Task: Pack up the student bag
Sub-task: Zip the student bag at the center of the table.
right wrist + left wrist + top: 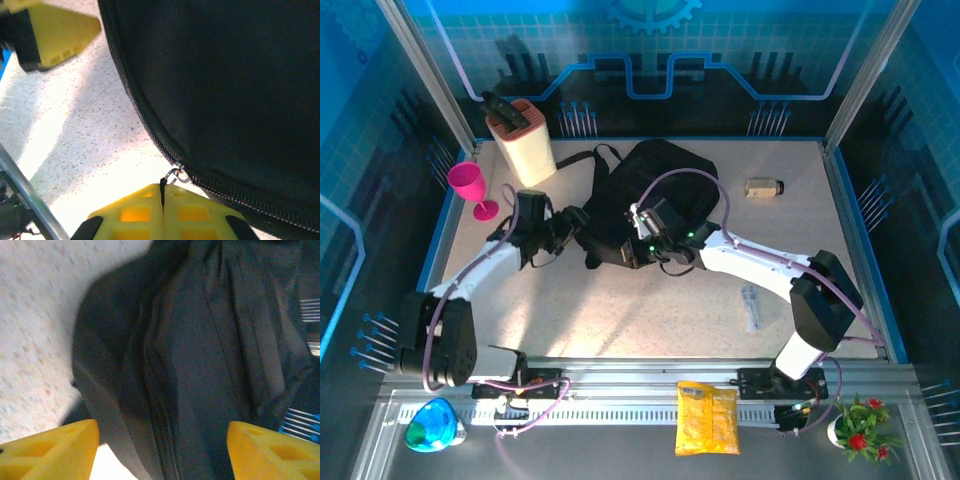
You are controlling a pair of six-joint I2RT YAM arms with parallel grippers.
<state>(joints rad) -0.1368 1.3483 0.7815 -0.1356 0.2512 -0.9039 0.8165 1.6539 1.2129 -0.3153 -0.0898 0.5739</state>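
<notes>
The student bag [665, 185], a large black soft fabric backpack, lies slumped at the middle of the pale speckled counter [620, 310], its straps [595, 160] trailing to the left. The left pincer [162, 432] hangs over the bag's left edge, yellow fingers [50, 450] spread wide with dark fabric under the gap. The right pincer [163, 195] is pressed together at the bag's near edge, pinching the black zipper pull [162, 186].
</notes>
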